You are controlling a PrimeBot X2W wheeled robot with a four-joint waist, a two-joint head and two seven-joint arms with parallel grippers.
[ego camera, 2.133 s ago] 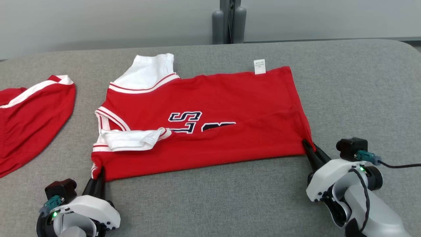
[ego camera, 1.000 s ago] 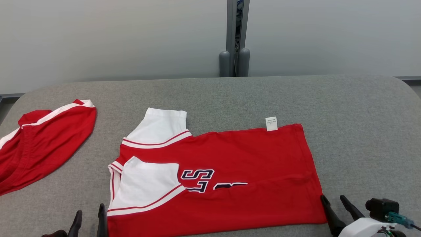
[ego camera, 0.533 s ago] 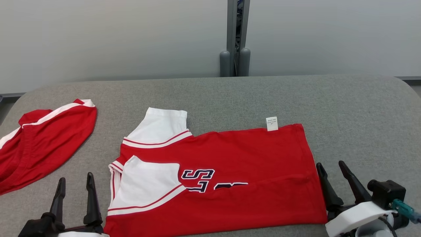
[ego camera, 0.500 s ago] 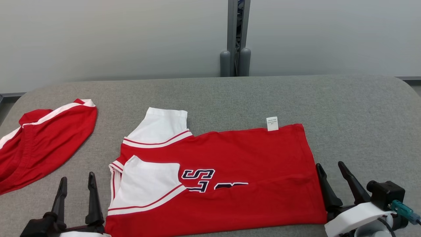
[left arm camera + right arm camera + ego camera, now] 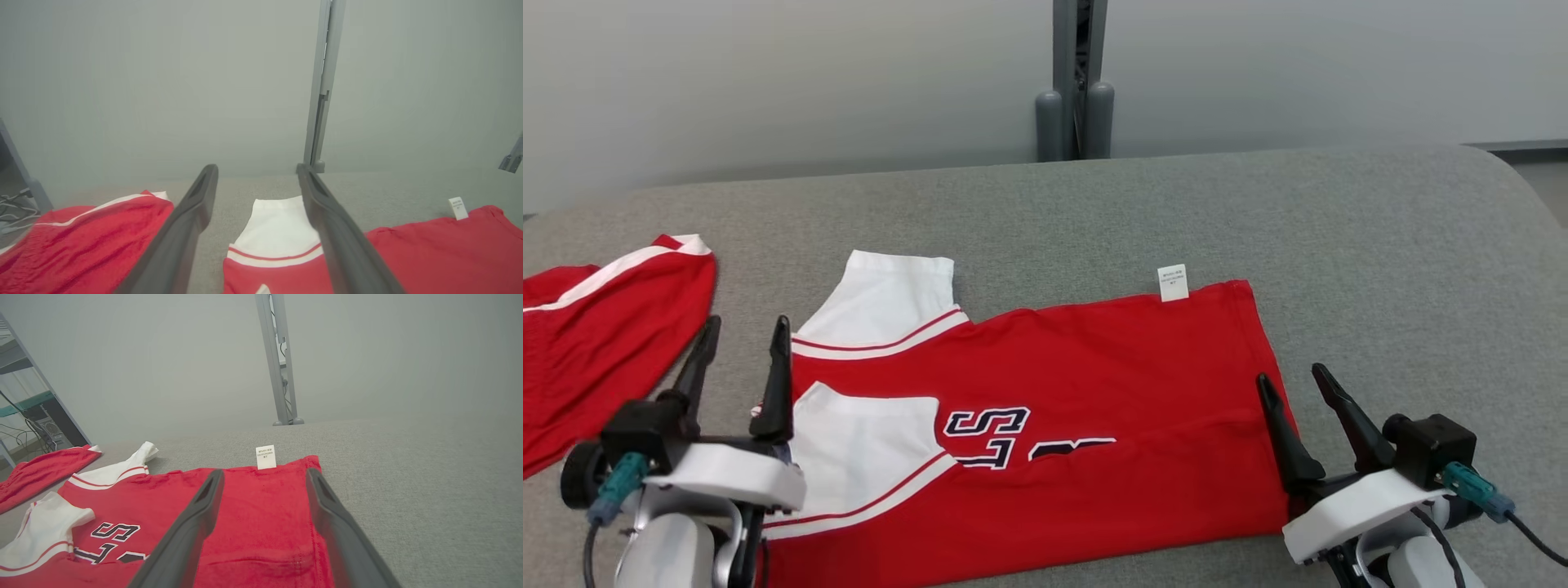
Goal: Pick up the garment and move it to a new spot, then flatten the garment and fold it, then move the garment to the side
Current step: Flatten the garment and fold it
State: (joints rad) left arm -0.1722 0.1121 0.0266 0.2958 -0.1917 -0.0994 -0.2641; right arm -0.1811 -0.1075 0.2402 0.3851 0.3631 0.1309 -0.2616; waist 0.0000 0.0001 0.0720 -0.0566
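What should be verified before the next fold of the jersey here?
1. Left gripper open, empty: ok.
2. Right gripper open, empty: ok.
3. Jersey flat on the table: ok, bar one crease through the lettering.
4. Near sleeve spread flat on the jersey: ok.
5. Other garment apart from the jersey: ok.
6. Layers underneath lined up: cannot tell.
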